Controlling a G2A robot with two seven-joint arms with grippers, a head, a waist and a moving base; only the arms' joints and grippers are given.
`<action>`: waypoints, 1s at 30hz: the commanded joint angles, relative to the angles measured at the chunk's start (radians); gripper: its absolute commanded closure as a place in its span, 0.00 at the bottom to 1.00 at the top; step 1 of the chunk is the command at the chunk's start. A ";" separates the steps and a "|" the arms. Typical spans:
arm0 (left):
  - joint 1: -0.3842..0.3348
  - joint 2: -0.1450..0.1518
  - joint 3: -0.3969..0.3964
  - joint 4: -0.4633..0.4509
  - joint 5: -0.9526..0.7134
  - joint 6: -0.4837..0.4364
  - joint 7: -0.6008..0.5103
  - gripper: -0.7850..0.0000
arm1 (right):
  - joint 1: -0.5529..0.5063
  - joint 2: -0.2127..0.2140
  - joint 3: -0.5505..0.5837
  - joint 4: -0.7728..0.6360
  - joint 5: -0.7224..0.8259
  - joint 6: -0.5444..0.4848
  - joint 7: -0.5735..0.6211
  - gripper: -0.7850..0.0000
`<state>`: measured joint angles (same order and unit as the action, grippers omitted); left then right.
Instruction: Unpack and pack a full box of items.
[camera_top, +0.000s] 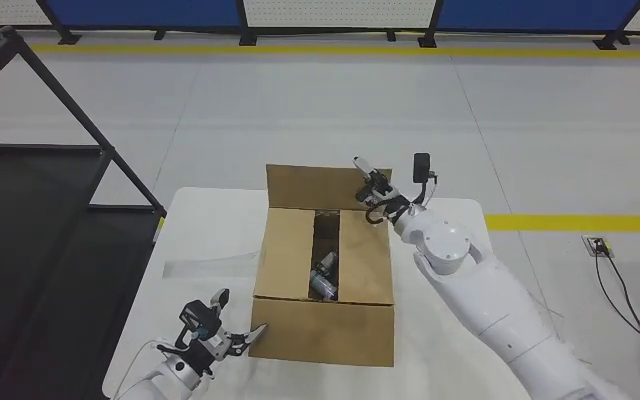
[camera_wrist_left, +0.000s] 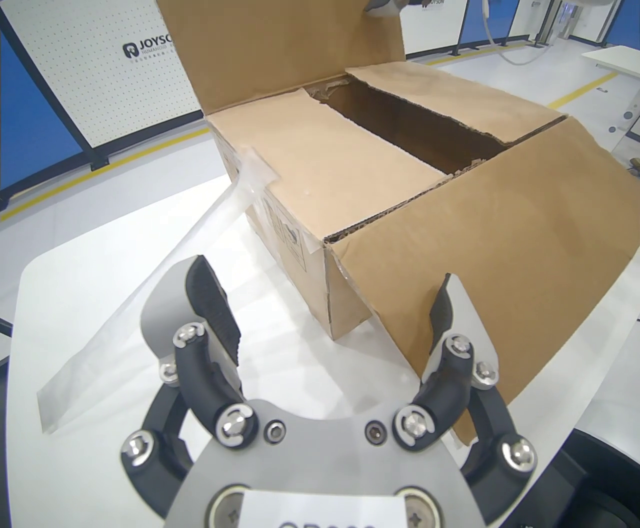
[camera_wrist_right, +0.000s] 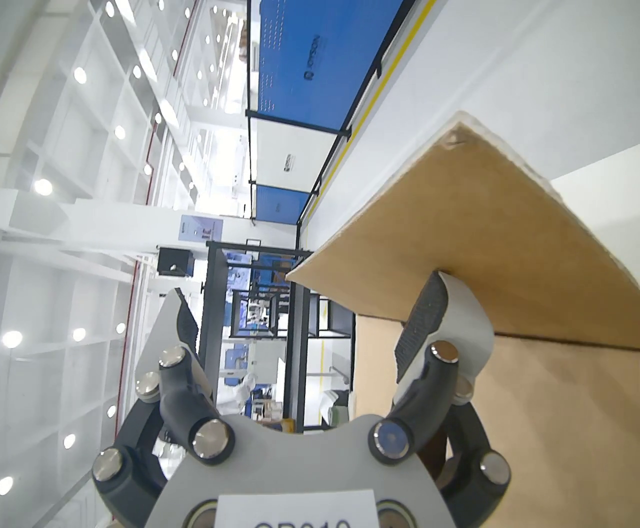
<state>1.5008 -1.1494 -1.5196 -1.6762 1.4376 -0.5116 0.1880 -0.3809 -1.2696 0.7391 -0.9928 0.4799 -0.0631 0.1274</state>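
box side: printed marks, tape; left gripper near.

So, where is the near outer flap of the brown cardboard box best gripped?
Grip the near brown cardboard flap at its free side edge, coming from the left gripper's side: it slopes away from the box wall, so open fingers can likely straddle the thin board.

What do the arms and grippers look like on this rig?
The right arm and left arm have glossy white rounded shells. The left gripper and right gripper match: two curved silver fingers with black textured pads, black linkages, silver screws, a grey palm plate and a white printed label. A black cable loops at the right wrist.
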 joint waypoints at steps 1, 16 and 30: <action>0.007 0.001 0.002 0.002 0.008 0.005 0.007 0.00 | 0.046 -0.034 -0.040 0.073 -0.017 0.031 -0.052 0.00; -0.012 0.003 0.021 0.054 0.021 0.034 0.004 0.00 | 0.198 -0.202 -0.164 0.443 -0.079 0.116 -0.007 0.00; -0.017 0.006 0.027 0.066 0.019 0.029 0.027 0.00 | 0.238 -0.265 -0.118 0.578 -0.062 0.004 0.021 0.00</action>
<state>1.4798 -1.1434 -1.4888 -1.6070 1.4642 -0.4804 0.2037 -0.1427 -1.5338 0.6130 -0.4140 0.4112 -0.0332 0.1369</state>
